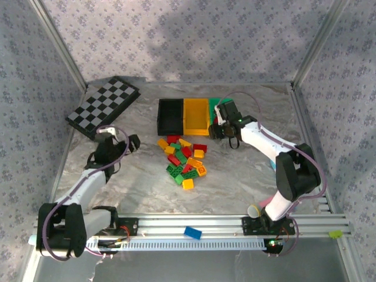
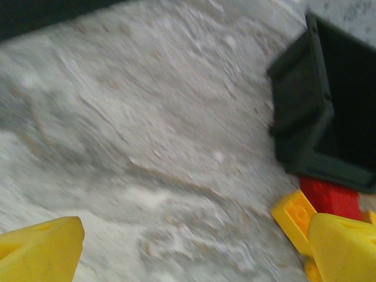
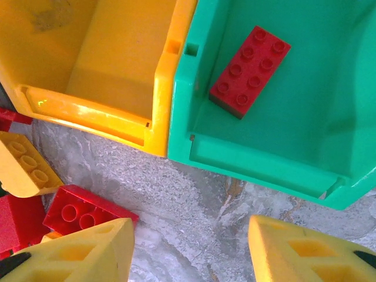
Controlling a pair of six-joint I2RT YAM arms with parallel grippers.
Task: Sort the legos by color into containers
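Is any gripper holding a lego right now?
No, nothing is held. The left gripper and the right gripper both stand open and empty; a red lego lies loose in the green bin.

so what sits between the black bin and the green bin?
The yellow-orange bin, side by side with the black bin and green bin in the top view; right wrist view shows it touching the green one.

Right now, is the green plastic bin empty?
Not empty: one red studded brick lies flat inside the green rectangular plastic bin, seen from the right wrist.
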